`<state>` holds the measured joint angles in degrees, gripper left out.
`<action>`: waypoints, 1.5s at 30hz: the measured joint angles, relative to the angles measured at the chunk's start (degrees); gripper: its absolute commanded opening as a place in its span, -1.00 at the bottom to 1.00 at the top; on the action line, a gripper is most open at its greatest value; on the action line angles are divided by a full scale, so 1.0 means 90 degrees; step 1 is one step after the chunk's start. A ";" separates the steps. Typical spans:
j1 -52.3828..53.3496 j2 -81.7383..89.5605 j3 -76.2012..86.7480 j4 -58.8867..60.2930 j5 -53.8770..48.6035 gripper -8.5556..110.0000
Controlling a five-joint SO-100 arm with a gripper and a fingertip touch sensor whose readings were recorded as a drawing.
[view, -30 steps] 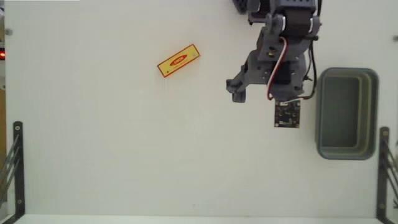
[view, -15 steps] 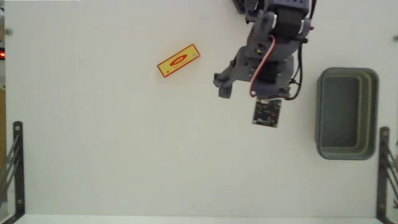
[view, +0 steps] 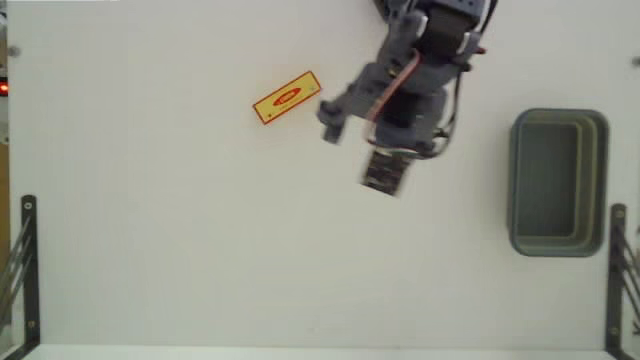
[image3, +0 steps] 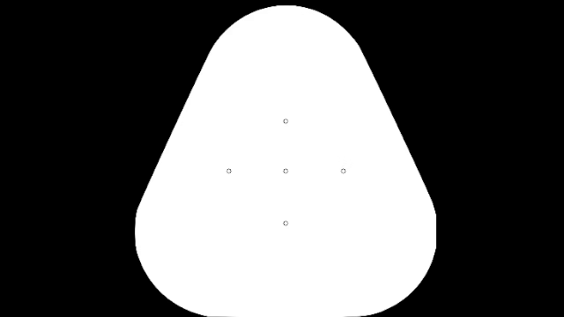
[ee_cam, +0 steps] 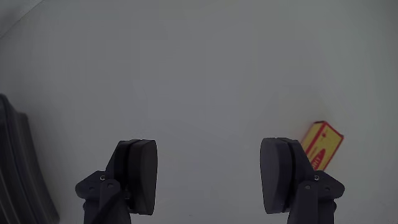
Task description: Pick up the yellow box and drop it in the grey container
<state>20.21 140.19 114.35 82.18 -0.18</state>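
one yellow box (view: 287, 97), one grey container (view: 558, 183), tool (ee_cam: 210, 167) spread.

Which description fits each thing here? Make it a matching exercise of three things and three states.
Things:
1. yellow box
2. grey container
3. gripper

States:
A. nothing inside it, at the right of the fixed view
B. open, nothing between the fingers
C. lying flat on the white table, ungrasped

Pairs: 1-C, 2-A, 3-B
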 measured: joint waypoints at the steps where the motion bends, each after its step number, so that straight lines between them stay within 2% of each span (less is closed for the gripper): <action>1: 0.0068 0.0000 0.0000 0.0000 0.0000 1.00; 26: 0.2705 0.0000 0.0000 0.0000 0.0000 1.00; 45: 0.2900 0.0000 0.0000 0.0000 0.0000 1.00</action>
<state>46.32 140.19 114.35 82.18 -0.18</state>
